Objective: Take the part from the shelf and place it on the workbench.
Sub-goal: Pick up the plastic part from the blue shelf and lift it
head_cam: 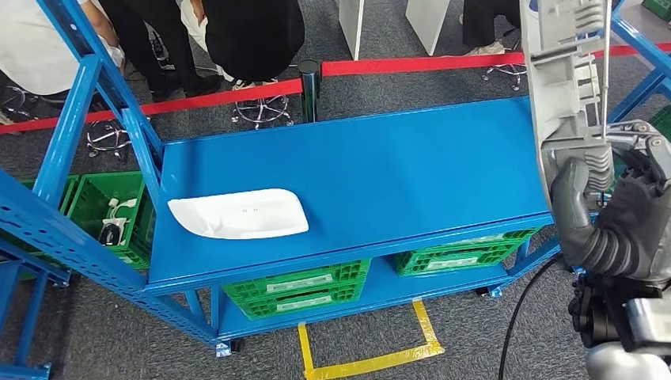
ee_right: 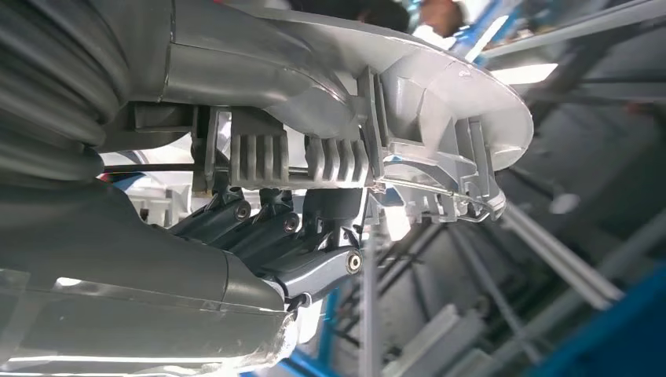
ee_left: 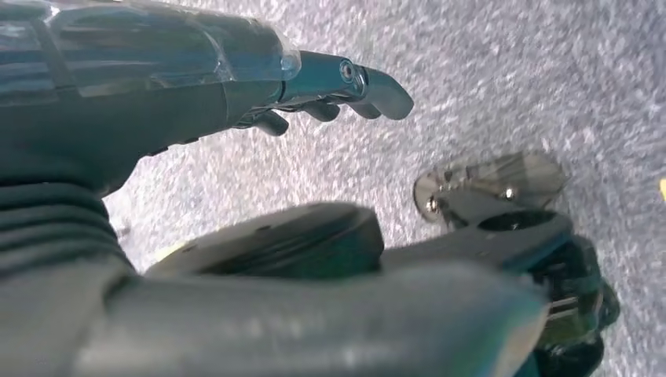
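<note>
left robot hand (ee_left: 314, 102): fingers apart, seemingly empty | right robot hand (head_cam: 613, 218): raised, gripping

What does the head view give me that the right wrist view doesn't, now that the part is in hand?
Head view alone: the blue workbench top with a white part lying near its left end, green crates on the shelf below, and red barrier tape beyond. Right wrist view alone: a close view of the grey part's ribbed underside with the fingers curled against it. Both: the right hand holding the grey part, raised off the bench.
</note>
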